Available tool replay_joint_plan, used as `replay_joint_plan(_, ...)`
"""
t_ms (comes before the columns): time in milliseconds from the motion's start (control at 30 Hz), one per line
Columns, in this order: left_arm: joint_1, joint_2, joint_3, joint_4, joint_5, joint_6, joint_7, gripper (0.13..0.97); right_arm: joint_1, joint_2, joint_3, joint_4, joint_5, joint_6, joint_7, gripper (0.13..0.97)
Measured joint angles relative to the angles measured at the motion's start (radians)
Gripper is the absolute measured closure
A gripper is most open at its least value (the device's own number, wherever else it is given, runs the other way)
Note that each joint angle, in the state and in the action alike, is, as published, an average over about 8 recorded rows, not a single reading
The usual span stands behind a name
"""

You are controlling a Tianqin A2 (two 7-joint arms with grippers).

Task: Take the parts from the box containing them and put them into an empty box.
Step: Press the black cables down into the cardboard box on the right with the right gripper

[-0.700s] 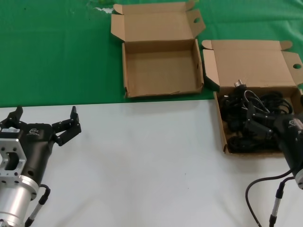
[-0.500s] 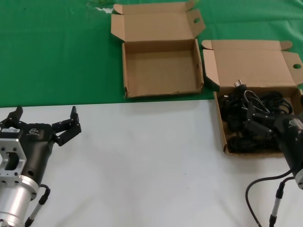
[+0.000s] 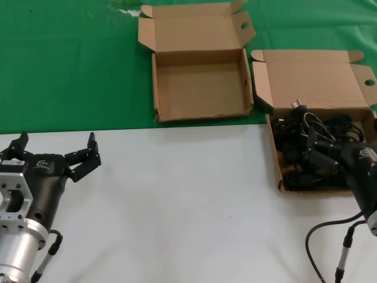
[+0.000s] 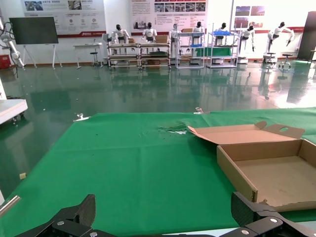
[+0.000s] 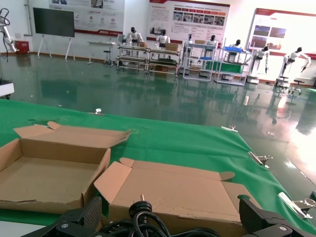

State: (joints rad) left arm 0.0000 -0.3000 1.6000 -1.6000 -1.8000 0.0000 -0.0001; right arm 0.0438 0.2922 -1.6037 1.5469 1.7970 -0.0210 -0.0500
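**A:** Status, left to right?

**B:** Left gripper (image 3: 58,152) at 8 o'clock of the head view, parked low over the white surface (image 3: 177,200), fingers spread apart, holding nothing. At 12 o'clock, the empty box (image 3: 201,82): lid back, both flaps flared, bare cardboard floor. Nothing delivered there yet.

**A:** And the parts?

**B:** All in the box containing them (image 3: 318,118) at 3 o'clock, just beside the empty one. The parts (image 3: 321,127) lie as a tangle of black cords, one plug sticking up near the lid hinge. Right gripper (image 3: 321,158) is above the cords at the box's near side, jaws apart. Can't tell whether any cord is properly between the fingers. Nothing lifted.

**A:** So, progress?

**B:** My read: none transferred. Nothing in hand yet; every cord is left to move.

**A:** Surface?

**B:** Near half white, far half green cloth (image 3: 70,65). The empty box sits on the green; the full one straddles the seam.

**A:** Room?

**B:** Wrist views show a big hall: glossy dark floor (image 4: 148,94), wall posters, a dark screen (image 5: 52,22), and racks with humanoid robots (image 5: 163,49) at the back.
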Motion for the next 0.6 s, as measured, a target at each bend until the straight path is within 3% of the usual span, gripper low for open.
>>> replay_joint_plan(467, 0.0, 0.0, 0.0, 0.0, 0.0, 0.0, 0.0, 0.167, 0.0, 0.0, 0.0, 0.0, 0.0, 0.0, 0.0, 0.129)
replay_joint_plan(600, 0.0, 0.0, 0.0, 0.0, 0.0, 0.0, 0.0, 0.218, 0.001, 0.005, -0.007, 0.0, 0.001, 0.005, 0.002, 0.129)
